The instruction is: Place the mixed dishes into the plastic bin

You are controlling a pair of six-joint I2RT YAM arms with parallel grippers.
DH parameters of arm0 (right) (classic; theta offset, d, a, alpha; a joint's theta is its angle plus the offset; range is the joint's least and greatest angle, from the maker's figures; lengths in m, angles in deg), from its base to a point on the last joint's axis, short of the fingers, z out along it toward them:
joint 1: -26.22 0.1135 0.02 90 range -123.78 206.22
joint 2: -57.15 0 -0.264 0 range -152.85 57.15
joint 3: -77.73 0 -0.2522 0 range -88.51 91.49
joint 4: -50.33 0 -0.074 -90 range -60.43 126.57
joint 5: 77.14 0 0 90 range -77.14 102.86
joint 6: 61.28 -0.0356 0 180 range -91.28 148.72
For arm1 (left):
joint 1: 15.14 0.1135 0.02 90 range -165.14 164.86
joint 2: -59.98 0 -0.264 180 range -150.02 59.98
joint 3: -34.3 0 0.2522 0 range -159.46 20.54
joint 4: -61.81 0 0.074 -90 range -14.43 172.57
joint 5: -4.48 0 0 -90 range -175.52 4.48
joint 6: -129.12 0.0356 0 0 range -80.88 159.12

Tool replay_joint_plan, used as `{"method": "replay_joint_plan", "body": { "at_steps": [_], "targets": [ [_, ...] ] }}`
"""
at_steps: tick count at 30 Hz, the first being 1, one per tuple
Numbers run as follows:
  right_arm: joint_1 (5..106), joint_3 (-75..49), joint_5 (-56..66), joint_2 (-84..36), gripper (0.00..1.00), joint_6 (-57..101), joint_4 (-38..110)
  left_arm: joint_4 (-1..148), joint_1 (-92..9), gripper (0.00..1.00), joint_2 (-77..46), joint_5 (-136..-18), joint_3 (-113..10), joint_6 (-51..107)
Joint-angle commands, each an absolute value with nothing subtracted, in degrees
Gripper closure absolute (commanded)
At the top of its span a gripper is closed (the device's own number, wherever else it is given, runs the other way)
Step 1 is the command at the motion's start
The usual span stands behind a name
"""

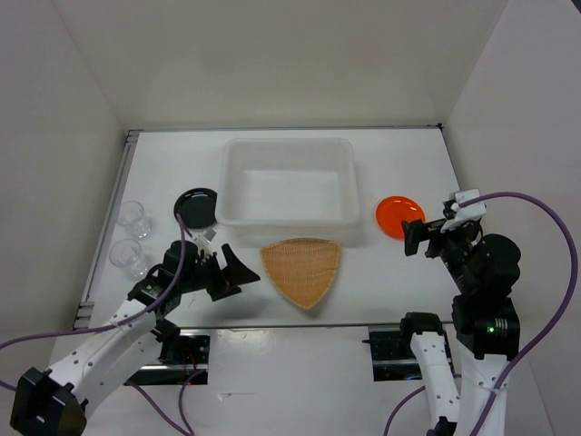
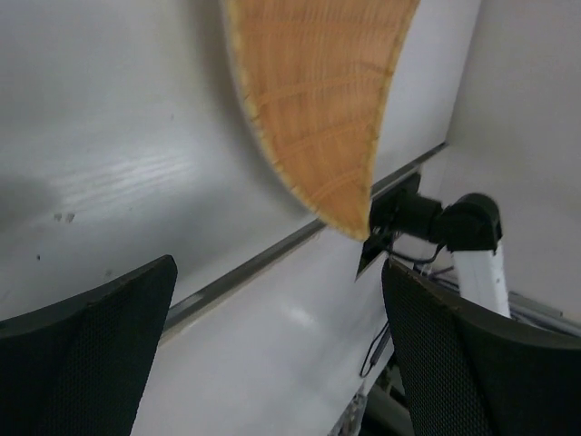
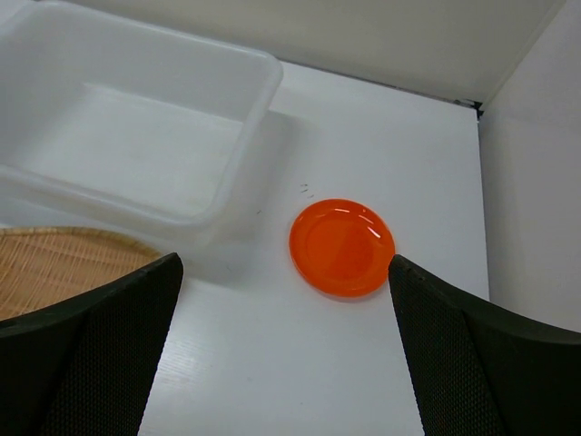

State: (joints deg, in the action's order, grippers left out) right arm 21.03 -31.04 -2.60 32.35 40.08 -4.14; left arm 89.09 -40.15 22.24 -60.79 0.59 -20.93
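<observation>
**All Five Dishes Outside the Bin; Both Grippers Wide and Unloaded**

We find the plastic bin (image 1: pixel 223 178) standing at the middle of the far half of the white table (image 1: pixel 404 159), with one long side toward the arms. Every dish lies outside it.

The basket tray (image 1: pixel 301 268) lies flat just in front of the bin's near wall. Its broad edge faces the bin and its rounded point faces the arms. From above we cannot tell whether tray and bin touch.

The orange plate (image 1: pixel 399 216) lies to the right of the bin, near its near right corner but apart from it (the right wrist view shows bare table between them). The black plate (image 1: pixel 196 205) lies at the bin's left side, close against the rim; we cannot confirm contact. Two clear cups (image 1: pixel 134 218) stand upright near the table's left edge, one behind the other and apart from each other.

The left gripper (image 1: pixel 231 275) sits low, just left of the tray and pointed toward it. Its jaws stand wide with nothing between them. In its own wrist view the tray's rounded point lies ahead of the jaws, clear of both.

The right gripper (image 1: pixel 416 238) is held above the table on the near side of the orange plate. Its jaws are likewise wide and hold nothing. Its camera shows the plate ahead, right of centre between the jaws, with the bin's corner and the tray's edge at the left.
</observation>
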Motion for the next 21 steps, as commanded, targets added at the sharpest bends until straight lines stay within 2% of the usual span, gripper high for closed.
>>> {"method": "replay_joint_plan", "body": {
  "at_steps": [1,4,8,14,18,21],
  "targets": [
    [22.5,-31.4,-2.5,32.4,0.02,38.0,-2.6,79.3,-43.5,0.00,22.2,-58.7,5.2,-29.8],
    [23.1,-31.4,-0.4,32.4,0.02,36.6,-2.6,77.0,-47.1,0.00,26.4,-62.7,9.6,-36.4],
    [23.7,-31.4,0.8,32.4,0.02,36.1,-2.1,76.1,-49.7,0.00,37.8,-68.1,15.8,-46.2],
    [24.2,-31.4,1.4,31.3,0.02,36.1,-2.1,82.9,-50.5,0.00,54.6,-73.5,17.6,-48.3],
    [24.2,-31.4,0.8,30.8,0.02,36.1,-2.1,86.4,-50.5,0.00,56.5,-73.5,18.2,-47.8],
    [24.2,-31.4,0.8,30.8,0.02,36.1,-2.1,84.8,-50.5,0.00,51.7,-73.5,17.6,-44.9]
  ]
}}
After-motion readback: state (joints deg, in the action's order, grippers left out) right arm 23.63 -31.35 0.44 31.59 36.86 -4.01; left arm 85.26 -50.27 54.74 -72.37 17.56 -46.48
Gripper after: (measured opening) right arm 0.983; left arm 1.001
